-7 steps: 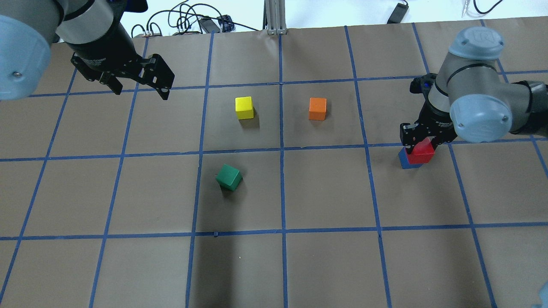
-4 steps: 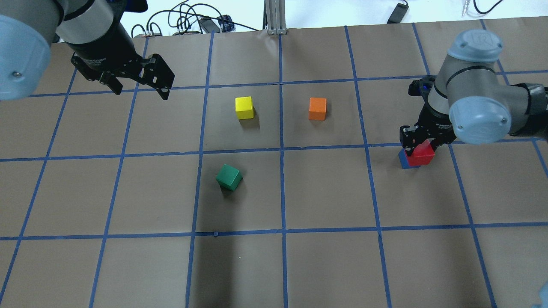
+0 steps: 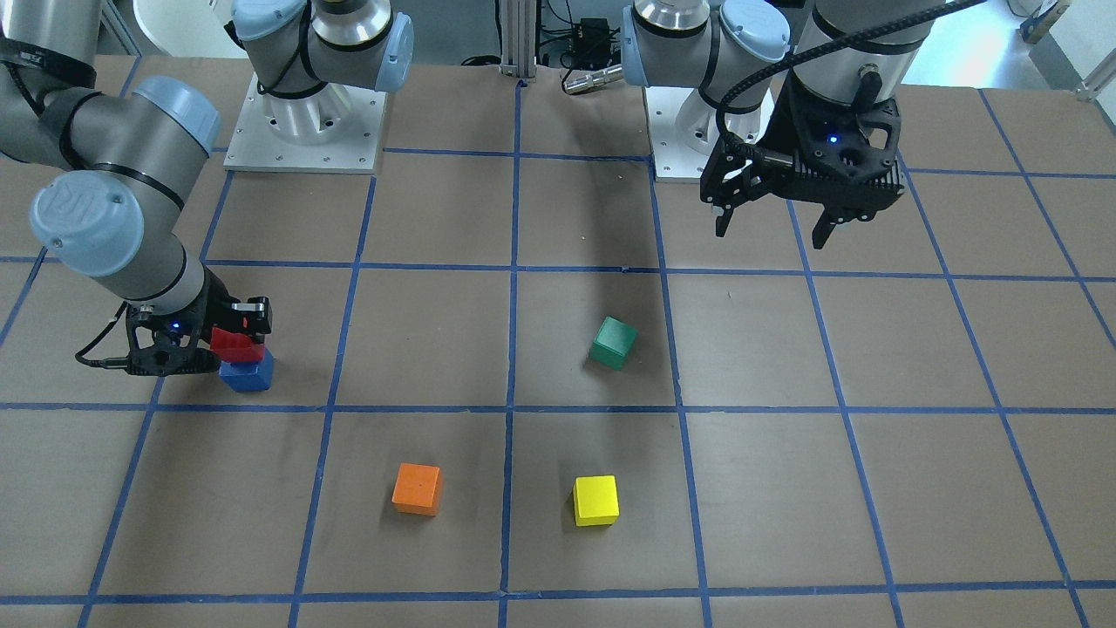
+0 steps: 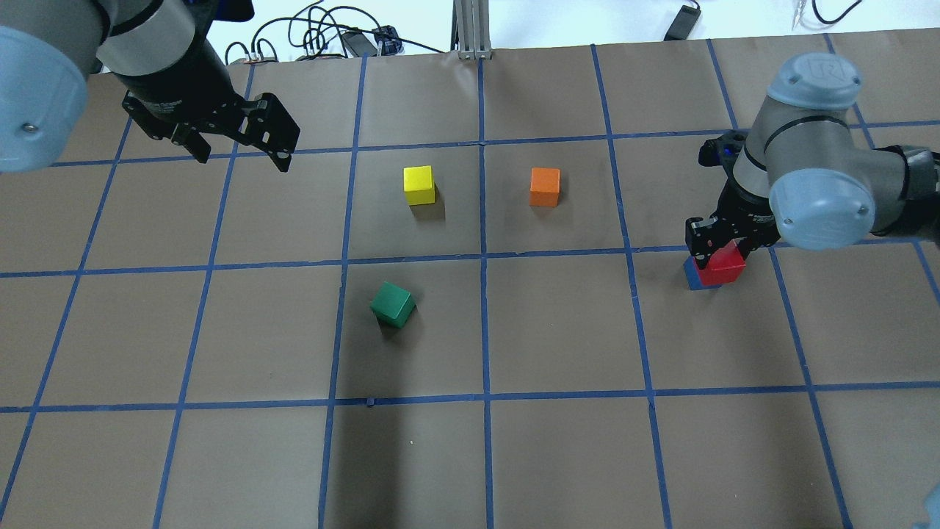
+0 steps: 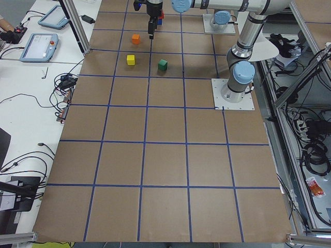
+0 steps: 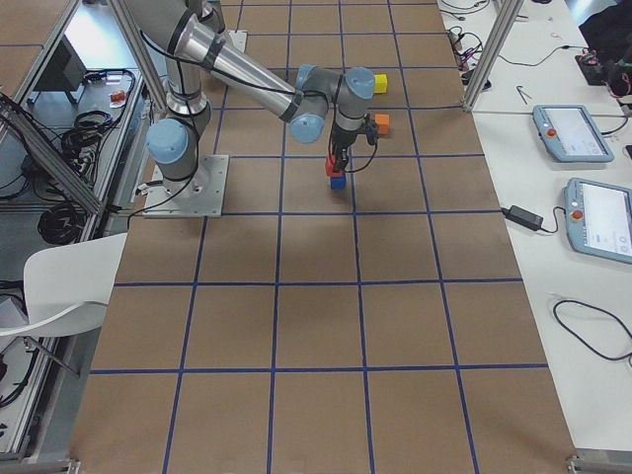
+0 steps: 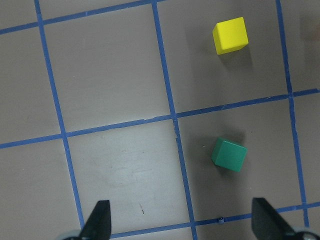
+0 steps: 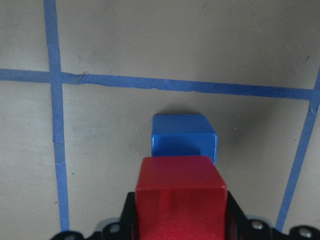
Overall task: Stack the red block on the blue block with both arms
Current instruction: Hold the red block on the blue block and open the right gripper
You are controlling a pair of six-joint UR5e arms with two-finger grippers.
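My right gripper (image 4: 722, 253) is shut on the red block (image 4: 725, 264) and holds it right on top of the blue block (image 4: 692, 277), near the table's right side. In the front view the red block (image 3: 235, 344) sits slightly offset over the blue block (image 3: 248, 373); I cannot tell whether they touch. The right wrist view shows the red block (image 8: 181, 192) between the jaws of the right gripper (image 8: 181, 225), with the blue block (image 8: 184, 136) just beyond it. My left gripper (image 4: 242, 158) is open and empty, raised over the far left; it also shows in the front view (image 3: 770, 235).
A yellow cube (image 4: 418, 184) and an orange cube (image 4: 544, 186) stand in the middle far squares. A green cube (image 4: 393, 305) stands turned, nearer the middle. Cables lie beyond the table's far edge.
The right gripper still holds the red block over the blue block. The left arm has not moved.
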